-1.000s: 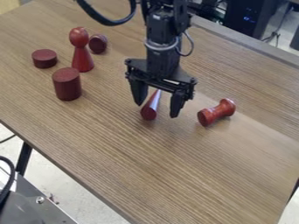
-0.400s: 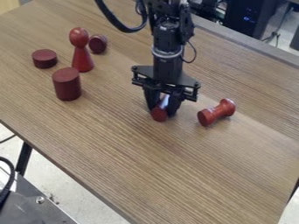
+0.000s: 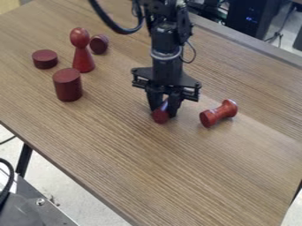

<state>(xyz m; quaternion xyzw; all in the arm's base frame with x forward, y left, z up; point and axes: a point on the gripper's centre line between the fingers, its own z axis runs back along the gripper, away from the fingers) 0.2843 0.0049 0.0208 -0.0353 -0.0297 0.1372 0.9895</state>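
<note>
"Where's the cone?"

"Lying on its side, apparently against the table, wide end facing the camera. The tool is drawn nearly closed, its fingers seemingly gripping the cone."

"Why from both sides?"

"Probably because a round taper rolls easily; a finger on each flank would stop that."

"And the spool?"

"On its side nearby, untouched, likely resting on its flared ends. The pawn and cylinder stand farther off, steadied by flat bases."
</note>
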